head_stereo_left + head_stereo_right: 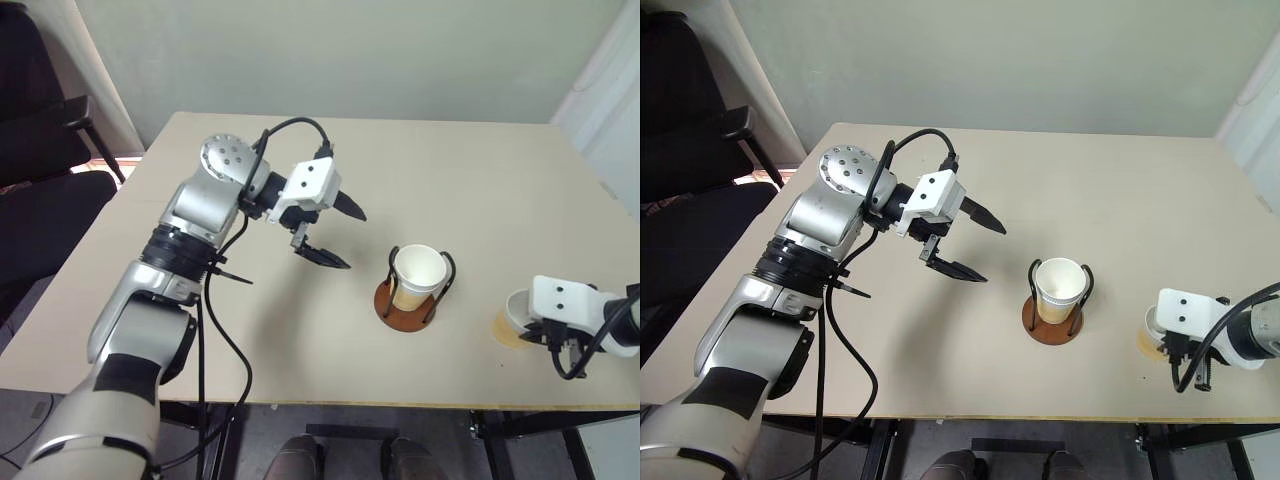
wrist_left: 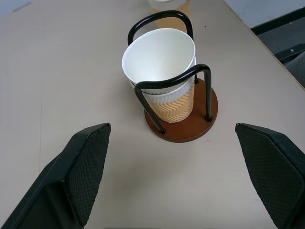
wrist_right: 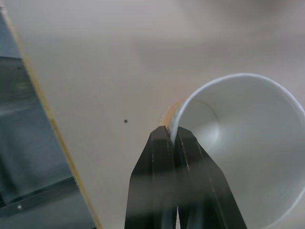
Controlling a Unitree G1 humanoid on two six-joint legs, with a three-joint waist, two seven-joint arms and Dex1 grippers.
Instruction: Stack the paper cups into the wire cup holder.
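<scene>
The wire cup holder [image 1: 405,316], a reddish-brown disc with two black wire loops, stands right of the table's middle. Two nested paper cups [image 2: 162,67] sit upright in it, tan outside and white inside. Another paper cup [image 1: 508,322] stands near the front right edge of the table. My right gripper [image 3: 172,133] is shut on this cup's rim, one finger inside the wall and one outside. My left gripper [image 1: 354,240] hangs open above the table, left of the holder, pointing at it with nothing between its fingers [image 2: 88,162].
The beige table [image 1: 300,340] has its front edge [image 3: 47,124] close beside the right gripper. A black chair [image 1: 40,150] stands off the table's left side. A pale wall runs behind the table.
</scene>
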